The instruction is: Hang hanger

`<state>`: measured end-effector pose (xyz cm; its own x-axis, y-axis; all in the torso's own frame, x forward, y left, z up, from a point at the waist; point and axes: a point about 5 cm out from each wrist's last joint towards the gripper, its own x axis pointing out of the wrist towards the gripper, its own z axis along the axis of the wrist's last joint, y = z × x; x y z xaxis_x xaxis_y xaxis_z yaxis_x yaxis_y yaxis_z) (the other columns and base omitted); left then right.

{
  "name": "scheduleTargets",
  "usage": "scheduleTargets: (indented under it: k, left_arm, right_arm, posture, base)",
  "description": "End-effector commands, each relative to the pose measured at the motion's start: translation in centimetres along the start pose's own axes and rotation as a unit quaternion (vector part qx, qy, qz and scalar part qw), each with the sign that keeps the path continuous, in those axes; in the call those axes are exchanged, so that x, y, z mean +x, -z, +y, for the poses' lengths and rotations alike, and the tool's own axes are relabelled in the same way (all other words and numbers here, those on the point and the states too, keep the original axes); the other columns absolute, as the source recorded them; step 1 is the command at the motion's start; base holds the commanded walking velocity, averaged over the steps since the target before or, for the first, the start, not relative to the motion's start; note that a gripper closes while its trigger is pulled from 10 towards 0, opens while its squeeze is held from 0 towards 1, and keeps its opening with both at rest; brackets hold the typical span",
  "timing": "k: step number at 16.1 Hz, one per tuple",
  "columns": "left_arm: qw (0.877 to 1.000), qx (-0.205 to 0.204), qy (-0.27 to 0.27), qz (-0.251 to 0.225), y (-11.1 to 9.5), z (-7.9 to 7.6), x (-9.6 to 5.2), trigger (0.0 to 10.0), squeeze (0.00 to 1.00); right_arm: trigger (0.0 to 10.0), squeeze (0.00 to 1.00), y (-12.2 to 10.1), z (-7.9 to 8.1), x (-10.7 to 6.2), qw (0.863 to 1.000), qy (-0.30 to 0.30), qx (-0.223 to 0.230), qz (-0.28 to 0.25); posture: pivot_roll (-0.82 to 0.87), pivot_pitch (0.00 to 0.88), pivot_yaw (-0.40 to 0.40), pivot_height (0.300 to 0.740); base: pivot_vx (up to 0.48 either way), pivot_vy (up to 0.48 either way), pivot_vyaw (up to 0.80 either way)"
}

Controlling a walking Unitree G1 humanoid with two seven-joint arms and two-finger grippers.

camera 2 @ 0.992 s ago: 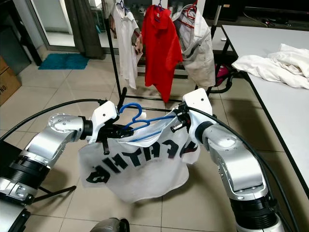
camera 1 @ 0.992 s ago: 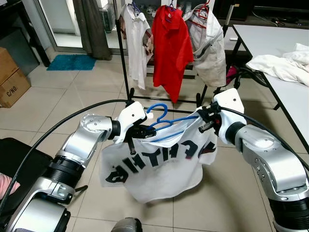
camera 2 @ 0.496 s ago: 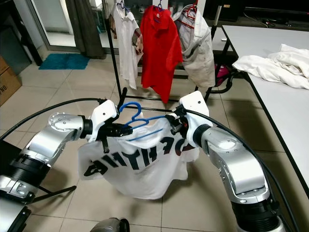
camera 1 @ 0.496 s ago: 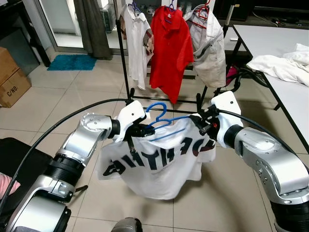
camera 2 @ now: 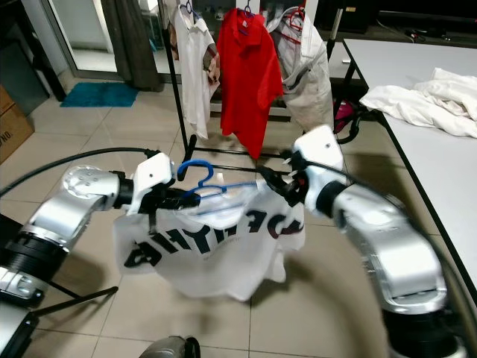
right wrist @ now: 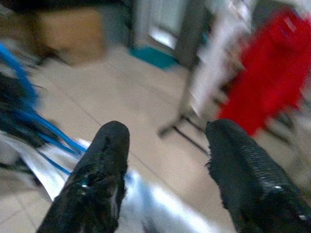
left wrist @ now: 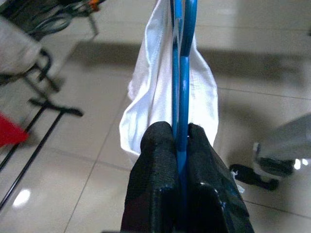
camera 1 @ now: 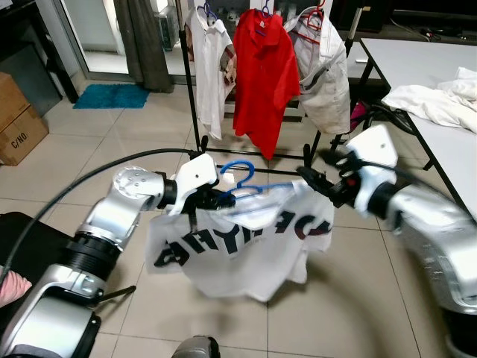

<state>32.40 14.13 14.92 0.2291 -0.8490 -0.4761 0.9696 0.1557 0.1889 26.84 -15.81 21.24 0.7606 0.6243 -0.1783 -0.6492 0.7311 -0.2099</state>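
A blue hanger (camera 1: 240, 177) carries a white T-shirt (camera 1: 238, 246) with black lettering, held up over the tiled floor. My left gripper (camera 1: 211, 200) is shut on the hanger's left side; the left wrist view shows its fingers (left wrist: 158, 160) clamped on the blue hanger (left wrist: 181, 73). My right gripper (camera 1: 319, 181) is at the shirt's right shoulder, blurred. In the right wrist view my right gripper (right wrist: 167, 133) stands open, with the white T-shirt (right wrist: 146, 208) just below its fingers and nothing between them. The clothes rack (camera 1: 192, 89) stands ahead.
On the rack hang a white shirt (camera 1: 209, 60), a red shirt (camera 1: 264, 74) and a pale jacket (camera 1: 324, 67). A white table (camera 1: 440, 67) with crumpled white clothes (camera 1: 436, 101) runs along the right. A cardboard box (camera 1: 19, 119) and a blue mat (camera 1: 112, 95) lie at the left.
My right gripper has opened and risen a little, off the shirt's shoulder. The shirt has risen a little and shifted left, now carried by the left gripper alone.
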Motion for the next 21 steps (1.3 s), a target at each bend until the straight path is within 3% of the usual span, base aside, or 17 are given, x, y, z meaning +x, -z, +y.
scheduleTargets:
  k: [1, 3, 6, 7, 11, 12, 13, 14, 17, 21]
  left_arm:
    - [0.999, 0.033, 0.019, -0.016, -1.4, 0.2, -0.2, 0.0, 0.0]
    - [0.997, 0.047, 0.053, -0.025, -1.9, -0.1, -0.1, 0.0, 0.0]
    - [0.991, 0.082, 0.103, -0.021, -2.3, -0.8, 0.5, 0.0, 0.0]
    - [0.989, 0.088, 0.116, -0.023, -2.5, -1.0, 0.8, 0.0, 0.0]
    - [0.986, 0.097, 0.136, -0.018, -2.7, -1.3, 1.0, 0.0, 0.0]
    - [0.986, 0.098, 0.136, -0.016, -2.7, -1.2, 1.0, 0.0, 0.0]
    - [0.986, 0.099, 0.135, -0.014, -2.7, -1.2, 0.9, 0.0, 0.0]
    - [0.986, 0.099, 0.136, -0.002, -2.5, -1.1, 0.9, 0.0, 0.0]
    - [0.985, 0.098, 0.143, 0.019, -2.1, -1.2, 0.8, 0.0, 0.0]
    - [0.984, 0.102, 0.14, 0.027, -2.1, -1.2, 1.0, 0.0, 0.0]
  right_arm:
    - [10.0, 1.0, -1.0, 0.7, -0.4, 0.999, -0.042, -0.016, -0.027]
    - [10.0, 1.0, -0.7, 1.3, -0.7, 0.995, -0.096, -0.032, -0.01]
    - [10.0, 1.0, -0.3, 2.4, -0.4, 0.988, -0.151, -0.011, 0.016]
    - [10.0, 0.0, 0.2, 2.9, 0.2, 0.988, -0.154, -0.006, 0.031]
    - [10.0, 0.0, 1.1, 4.6, 0.5, 0.979, -0.199, -0.01, 0.053]
    - [4.2, 0.0, 1.2, 4.7, 0.5, 0.977, -0.205, -0.01, 0.057]
    - [2.8, 0.0, 1.3, 4.8, 0.4, 0.976, -0.209, -0.011, 0.062]
    - [0.0, 0.0, 1.8, 5.1, 0.4, 0.973, -0.212, -0.028, 0.084]
    - [0.0, 0.0, 2.4, 5.4, 0.6, 0.969, -0.215, -0.052, 0.112]
    - [0.0, 0.0, 2.9, 6.2, 1.2, 0.968, -0.217, -0.027, 0.122]
  posture:
    - [0.03, 0.0, 0.053, 0.74]
    - [0.03, 0.0, 0.049, 0.74]
    - [0.03, 0.0, 0.048, 0.74]
    - [0.03, 0.0, 0.048, 0.74]
    - [0.03, 0.0, 0.049, 0.74]
    - [0.03, 0.0, 0.049, 0.74]
    - [0.04, 0.0, 0.049, 0.74]
    - [0.03, 0.0, 0.049, 0.74]
    - [0.03, 0.0, 0.048, 0.74]
    - [0.04, 0.0, 0.042, 0.74]
  base:
    - [0.0, 0.0, 0.0]
    - [0.0, 0.0, 0.0]
    - [0.0, 0.0, 0.0]
    - [0.0, 0.0, 0.0]
    - [0.0, 0.0, 0.0]
    - [0.0, 0.0, 0.0]
    - [0.0, 0.0, 0.0]
    - [0.0, 0.0, 0.0]
    - [0.0, 0.0, 0.0]
    - [0.0, 0.0, 0.0]
